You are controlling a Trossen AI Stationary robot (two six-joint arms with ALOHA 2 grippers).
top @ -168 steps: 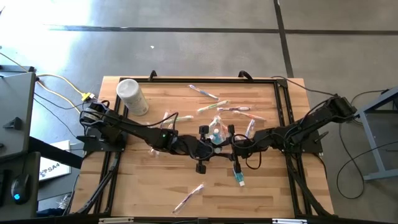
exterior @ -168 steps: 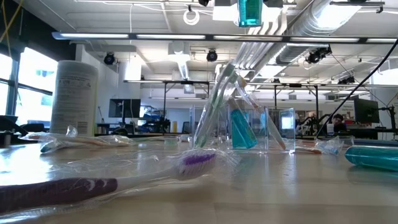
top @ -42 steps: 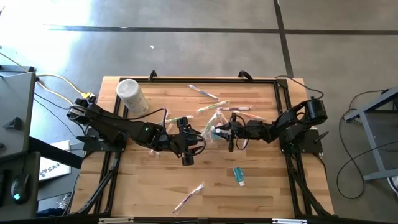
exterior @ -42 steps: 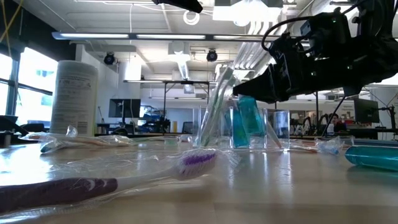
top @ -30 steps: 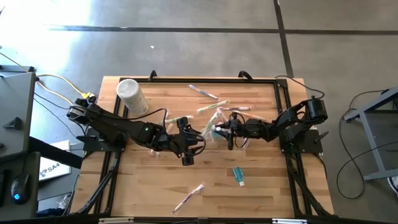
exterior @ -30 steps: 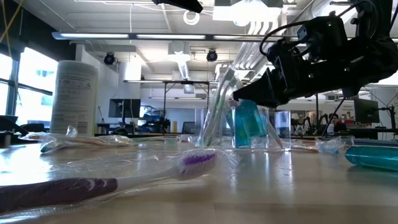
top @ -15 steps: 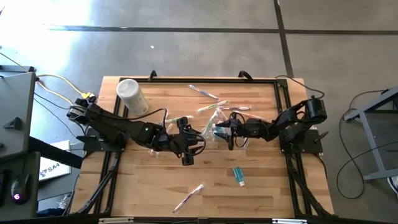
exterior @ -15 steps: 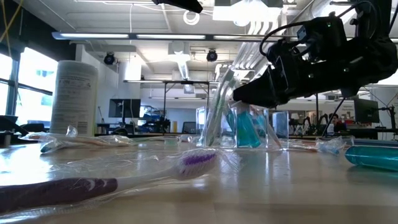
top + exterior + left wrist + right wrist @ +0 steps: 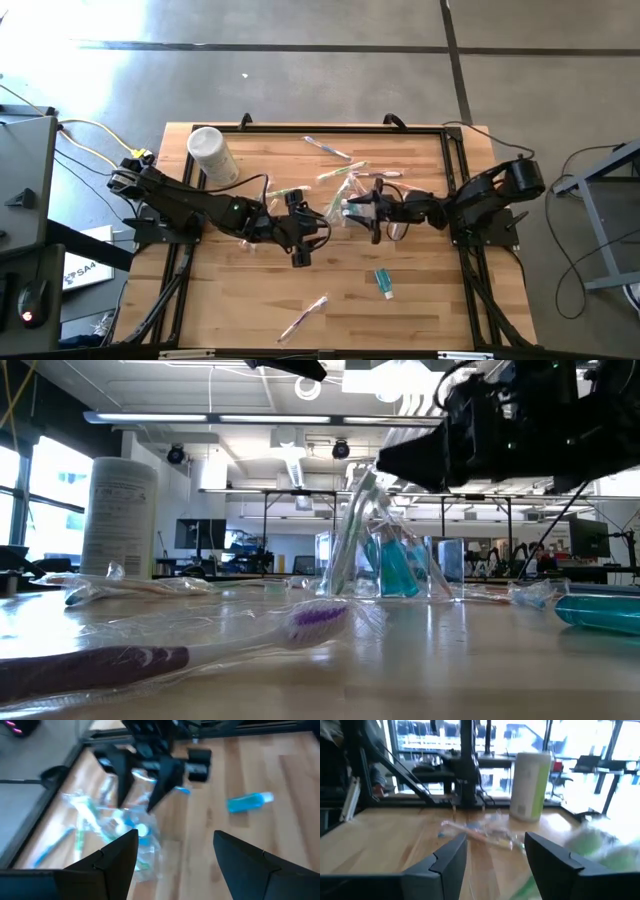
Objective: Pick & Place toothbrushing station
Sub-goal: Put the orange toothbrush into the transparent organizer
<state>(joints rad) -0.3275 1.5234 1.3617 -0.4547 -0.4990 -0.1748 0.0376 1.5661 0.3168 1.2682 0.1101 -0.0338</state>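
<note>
- Toothbrushing station (image 9: pixel 347 200), a clear plastic holder with toothbrushes leaning in it and two teal tubes standing inside, sits on the wooden desk (image 9: pixel 430 300) around the middle of its width, in the half nearer the far edge; the low view shows it (image 9: pixel 385 565) standing upright on the desk top.
- Right hand (image 9: pixel 349 207) hangs just beside the station in the high view; the low view shows it raised above the holder (image 9: pixel 400 460), clear of its top. Its two dark fingers (image 9: pixel 547 855) stand spread apart with nothing between them.
- Left hand (image 9: pixel 322 222) is near the middle of the desk, close to the station on the left side; its fingers (image 9: pixel 120 852) are parted and hold nothing, and its wrist view looks over the holder (image 9: pixel 125 830) toward the right hand.
- White cylindrical tub (image 9: pixel 212 155) stands at the far left corner of the desk, well apart from the station.
- Teal tube (image 9: pixel 384 282) lies flat on the desk nearer the front edge, apart from both hands.
- Wrapped toothbrushes lie scattered: several near the far edge (image 9: pixel 330 149) and one near the front edge (image 9: pixel 304 318); a purple-bristled one (image 9: pixel 250 635) lies close to the low camera.
</note>
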